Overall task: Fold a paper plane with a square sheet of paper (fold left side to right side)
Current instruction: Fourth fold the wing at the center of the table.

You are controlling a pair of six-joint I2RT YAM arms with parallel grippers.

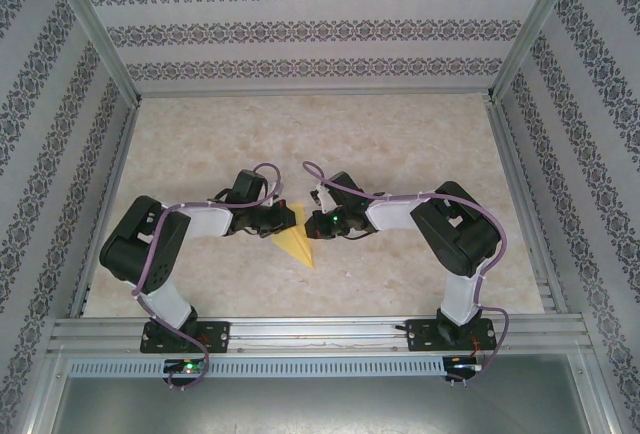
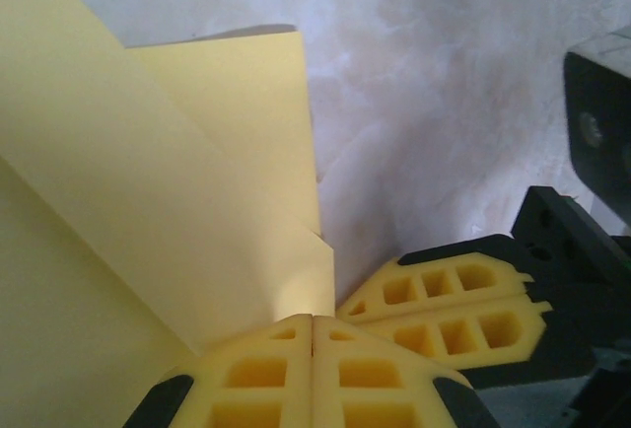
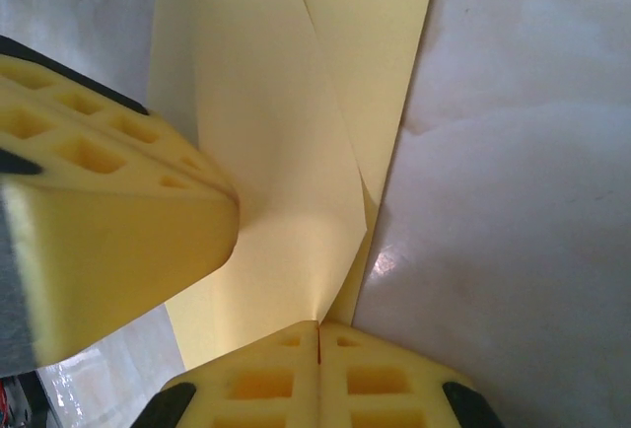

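From my station I see a pale marbled worktop (image 1: 400,144) boxed in on three sides. The back wall (image 1: 300,34), the left wall (image 1: 50,134) and the right wall (image 1: 590,134) are papered white with dark ornamental bands. Slanted aluminium posts (image 1: 95,29) rise from the far corners. An aluminium rail (image 1: 320,334) runs along the near edge, with a slotted strip (image 1: 320,366) just below it. The light is soft and even.

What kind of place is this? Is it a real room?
Probably a small robot test booth, not a real room: metal frame rails hold wallpapered panels around a marble-look table, with the left arm and right arm bolted at its near edge, pinching yellow paper.
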